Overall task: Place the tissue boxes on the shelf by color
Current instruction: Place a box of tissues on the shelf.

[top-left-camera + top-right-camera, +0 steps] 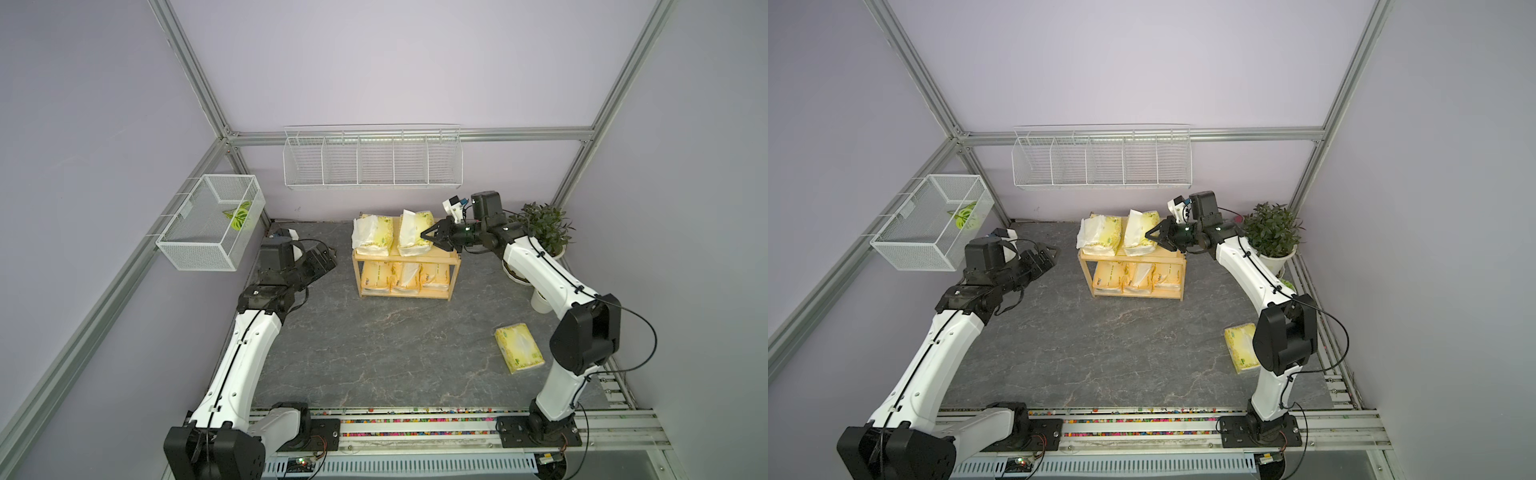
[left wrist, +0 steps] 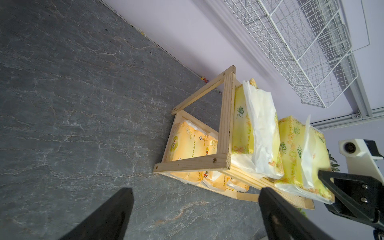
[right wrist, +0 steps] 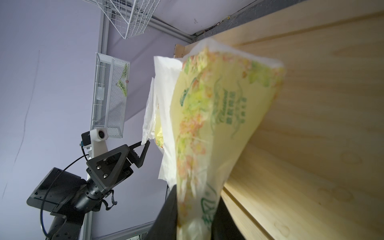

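Our right gripper (image 3: 196,207) clamps a pale pack (image 3: 218,116); we cannot read its green print. It lies atop the shelf (image 1: 405,259), lengthwise toward the wall (image 1: 395,83); left gripper (image 2: 195,193) gapes.

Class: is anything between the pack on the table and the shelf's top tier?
Yes. The right gripper, shut on a pale pack, sits over the shelf's free right end; nothing else visible blocks the table pack.
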### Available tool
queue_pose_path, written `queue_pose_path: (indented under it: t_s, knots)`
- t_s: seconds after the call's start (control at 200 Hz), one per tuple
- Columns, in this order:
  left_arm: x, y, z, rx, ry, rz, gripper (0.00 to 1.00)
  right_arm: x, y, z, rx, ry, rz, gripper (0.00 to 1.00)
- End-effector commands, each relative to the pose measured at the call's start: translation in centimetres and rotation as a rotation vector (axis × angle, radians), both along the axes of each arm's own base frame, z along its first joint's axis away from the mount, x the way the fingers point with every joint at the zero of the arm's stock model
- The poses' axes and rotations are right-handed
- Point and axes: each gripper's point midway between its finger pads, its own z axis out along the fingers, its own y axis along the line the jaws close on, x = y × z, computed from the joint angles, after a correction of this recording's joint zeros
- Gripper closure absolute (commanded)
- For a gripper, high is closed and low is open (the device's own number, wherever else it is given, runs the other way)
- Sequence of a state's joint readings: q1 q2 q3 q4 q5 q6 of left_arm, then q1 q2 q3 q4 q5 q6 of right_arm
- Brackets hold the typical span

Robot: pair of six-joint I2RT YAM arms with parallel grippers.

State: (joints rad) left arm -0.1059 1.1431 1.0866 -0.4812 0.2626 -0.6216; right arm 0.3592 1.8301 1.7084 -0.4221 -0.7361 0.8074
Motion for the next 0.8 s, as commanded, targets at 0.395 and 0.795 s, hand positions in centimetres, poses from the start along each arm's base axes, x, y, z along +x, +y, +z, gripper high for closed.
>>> queue_pose_path:
  t_s: [0.395,0.795]
  knots:
    - [0.1,-0.3,1.3,0.011,-0.045,-0.022,0.0,0.2,0.7,0.2,-0.085,-0.051,-0.003,0.26]
    - [0.1,-0.6,1.7,0.004,-0.051,-0.033,0.0,0.3,-3.1,0.5,-0.326,-0.111,-0.111,0.21]
